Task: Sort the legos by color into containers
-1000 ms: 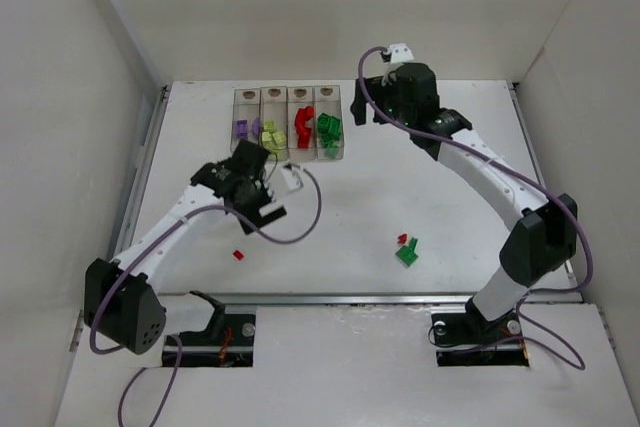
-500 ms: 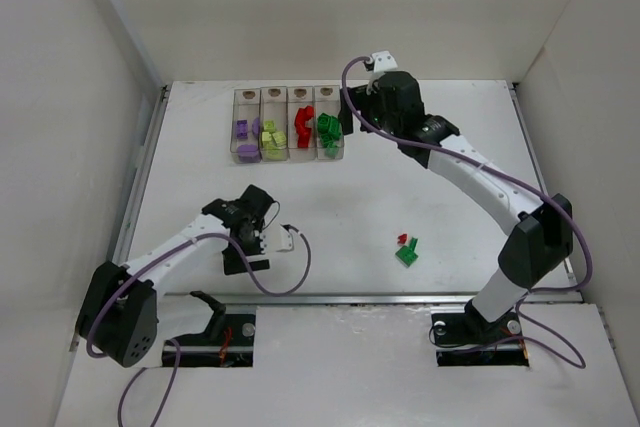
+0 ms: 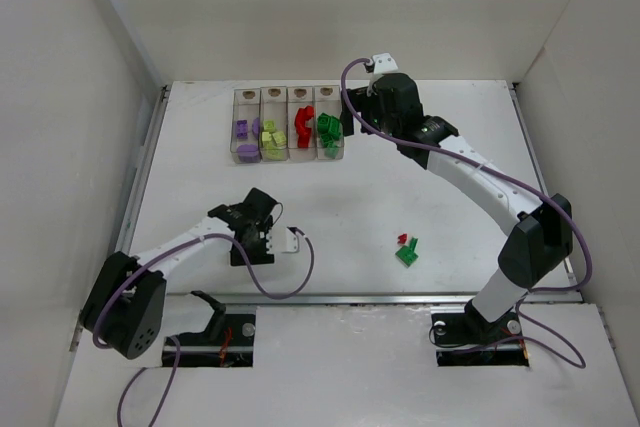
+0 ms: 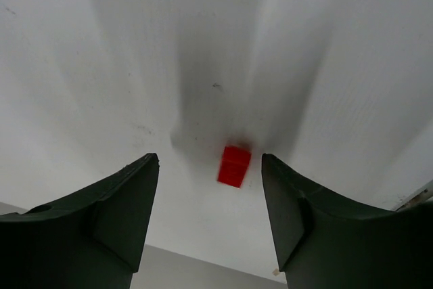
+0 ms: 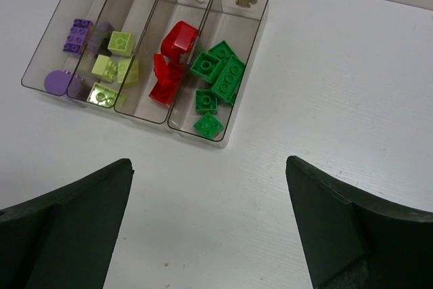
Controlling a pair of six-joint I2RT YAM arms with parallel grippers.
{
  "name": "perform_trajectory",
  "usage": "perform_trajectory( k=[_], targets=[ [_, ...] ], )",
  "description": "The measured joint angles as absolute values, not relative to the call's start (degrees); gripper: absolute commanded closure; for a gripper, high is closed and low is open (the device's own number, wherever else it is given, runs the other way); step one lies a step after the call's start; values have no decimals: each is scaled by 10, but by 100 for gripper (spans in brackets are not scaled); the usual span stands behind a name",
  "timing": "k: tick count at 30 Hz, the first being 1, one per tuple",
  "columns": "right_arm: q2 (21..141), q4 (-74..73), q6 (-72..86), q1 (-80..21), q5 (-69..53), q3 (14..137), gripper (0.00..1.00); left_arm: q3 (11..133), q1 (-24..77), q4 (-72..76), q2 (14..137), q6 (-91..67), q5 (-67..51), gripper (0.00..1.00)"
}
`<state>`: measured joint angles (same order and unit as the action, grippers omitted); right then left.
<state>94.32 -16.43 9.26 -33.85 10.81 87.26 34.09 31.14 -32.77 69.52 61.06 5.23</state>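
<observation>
Four joined clear containers (image 3: pixel 246 95) stand at the back left and hold purple, yellow-green, red and green legos; the right wrist view shows them too (image 5: pixel 237 21). My left gripper (image 3: pixel 246 253) is open, low over the table at the front left. In the left wrist view a small red lego (image 4: pixel 234 165) lies on the table just ahead of the gap between its jaws (image 4: pixel 208 160). In the top view this lego is hidden under the gripper. My right gripper (image 3: pixel 347 123) is open and empty (image 5: pixel 208 162), above the table beside the green bin.
A loose green lego (image 3: pixel 407 254) and a small red lego (image 3: pixel 404 239) lie together on the table right of centre. White walls enclose the table on three sides. A metal rail runs along the front edge (image 3: pixel 400 298).
My left gripper has come away from the bins, moving toward the front left and down over the red lego. My right gripper has shifted left toward the green bin.
</observation>
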Motion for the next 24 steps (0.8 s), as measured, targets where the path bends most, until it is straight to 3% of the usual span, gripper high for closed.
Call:
perform_trajectory(
  k=[10, 13, 18, 22, 24],
  targets=[
    [943, -165, 93, -338, 116, 873, 0, 340, 316, -322, 714, 609, 35, 50],
    [943, -165, 92, -338, 116, 873, 0, 340, 316, -322, 717, 606, 46, 42],
    [943, -165, 92, -338, 116, 873, 0, 335, 298, -311, 712, 610, 57, 39],
    [943, -165, 92, -338, 116, 873, 0, 328, 290, -304, 709, 615, 71, 50],
    [943, -165, 91, -338, 116, 873, 0, 327, 290, -303, 710, 615, 72, 62]
  ],
)
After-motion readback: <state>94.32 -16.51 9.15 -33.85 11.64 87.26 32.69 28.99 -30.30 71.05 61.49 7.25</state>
